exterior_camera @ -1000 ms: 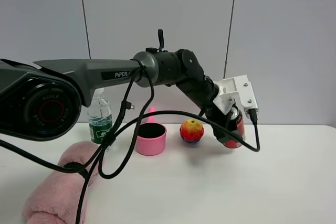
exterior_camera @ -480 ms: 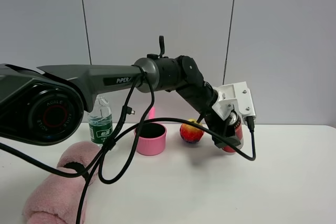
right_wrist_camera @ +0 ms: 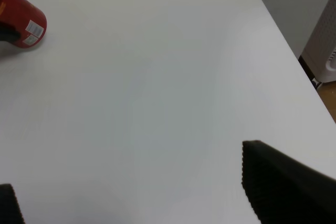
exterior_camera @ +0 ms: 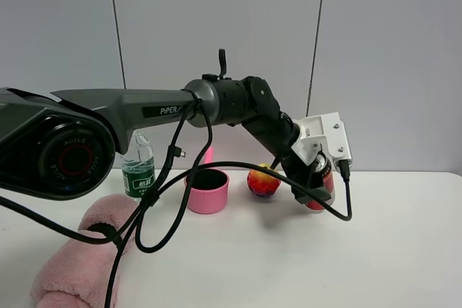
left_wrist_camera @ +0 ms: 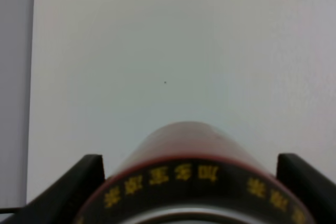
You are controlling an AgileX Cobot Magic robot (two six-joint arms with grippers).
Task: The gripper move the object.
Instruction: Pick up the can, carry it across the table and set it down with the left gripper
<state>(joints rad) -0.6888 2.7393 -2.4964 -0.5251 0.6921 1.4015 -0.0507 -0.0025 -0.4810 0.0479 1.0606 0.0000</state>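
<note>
— Where's the can (exterior_camera: 326, 178)?
— Clamped in the left gripper (exterior_camera: 312, 184), tilted, top toward the wrist, beside the ball (exterior_camera: 263, 182), low over the desk (exterior_camera: 375, 250).
— And the right gripper (right_wrist_camera: 131, 192)?
— Spread wide, empty, well away from it.

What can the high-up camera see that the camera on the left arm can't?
Only the high camera shows the pink cup, the red-yellow ball, the water bottle, the fluffy pink roll and the whole black arm. Only the left wrist camera shows the yellow characters close up. Both show the red can held in the left gripper, and the white table.
</note>
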